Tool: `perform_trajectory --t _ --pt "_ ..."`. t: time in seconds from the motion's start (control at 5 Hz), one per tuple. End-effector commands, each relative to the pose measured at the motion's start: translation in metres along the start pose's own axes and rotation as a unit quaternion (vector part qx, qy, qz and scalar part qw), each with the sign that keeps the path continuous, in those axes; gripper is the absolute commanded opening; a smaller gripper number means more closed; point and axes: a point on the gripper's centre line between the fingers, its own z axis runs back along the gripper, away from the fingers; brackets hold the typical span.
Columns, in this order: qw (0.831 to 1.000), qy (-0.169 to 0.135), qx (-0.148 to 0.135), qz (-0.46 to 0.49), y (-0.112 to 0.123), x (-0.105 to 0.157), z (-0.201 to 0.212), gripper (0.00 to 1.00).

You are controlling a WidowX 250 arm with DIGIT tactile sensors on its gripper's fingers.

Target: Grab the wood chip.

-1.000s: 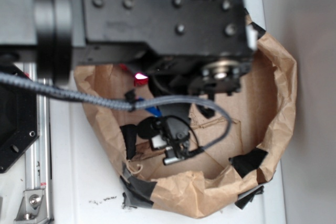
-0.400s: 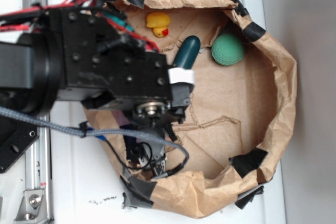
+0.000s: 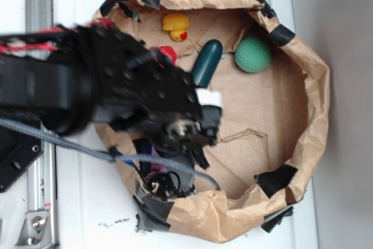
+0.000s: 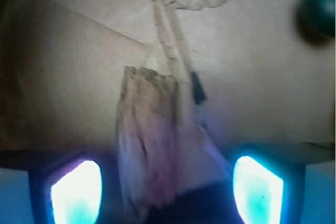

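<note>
no brand, label or writing can be read in either view; the white tag (image 3: 210,97) on the arm's wrist is blank as far as the blur lets one tell.

in the wrist view the wood chip (image 4: 147,140) lies flat on the brown cardboard floor (image 4: 252,77), its jagged top end by a torn seam in the lining, its long body running down between the two glowing fingertips (image 4: 76,192) of the gripper (image 4: 168,190). the jaws stand wide apart, one pad on each side of the chip, and neither touches it; nothing is held. a corner of the dark green capsule (image 4: 320,3) shows at the upper right.

in the exterior view the black arm (image 3: 116,91) reaches in from the left over the paper-lined bin (image 3: 315,103), its wrist low over the bin's left middle, hiding the chip and the fingers. the yellow rubber duck (image 3: 175,26), the dark green capsule (image 3: 207,62) and the green ball (image 3: 253,55) sit along the far side, with black tape patches (image 3: 276,179) on the rim.

against the frame 0.4 s ago, the arm's head has turned and shifted a little rightward and down, so its tag now sits lower; duck, capsule and ball lie where they were.
</note>
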Motion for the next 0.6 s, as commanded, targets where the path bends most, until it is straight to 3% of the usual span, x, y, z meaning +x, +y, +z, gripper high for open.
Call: perform_trajectory --t 0.0,0.4 --pt "1.0 0.006 0.012 -0.014 -0.005 0.018 -0.026 0.0" --pt "1.0 -0.01 -0.002 -0.019 -0.004 0.026 -0.006 0.0"
